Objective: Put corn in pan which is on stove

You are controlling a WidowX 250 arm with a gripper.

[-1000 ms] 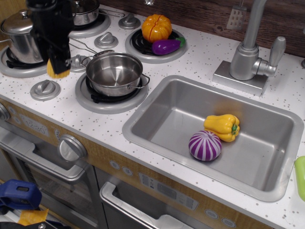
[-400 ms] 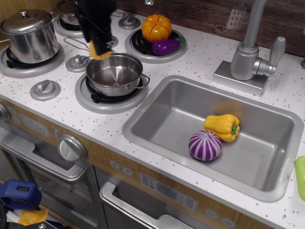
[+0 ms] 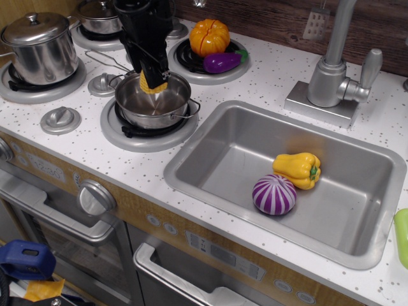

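Note:
The shiny open pan (image 3: 143,108) sits on the front right burner of the white speckled stove (image 3: 95,137). My black gripper (image 3: 153,78) hangs over the pan's far rim and is shut on the small yellow corn (image 3: 153,84). The corn points down, held just above the inside of the pan. The gripper's fingers hide the corn's top.
A lidded steel pot (image 3: 39,48) stands at the far left, another lidded pot (image 3: 99,16) at the back. An orange pumpkin (image 3: 209,36) and purple eggplant (image 3: 222,62) lie on the back right burner. The sink (image 3: 210,159) holds a yellow pepper (image 3: 298,169) and a purple striped vegetable (image 3: 274,194). A faucet (image 3: 331,70) stands behind.
My gripper has carried the corn from the left, near the lidded pot, to the right and then down over the pan.

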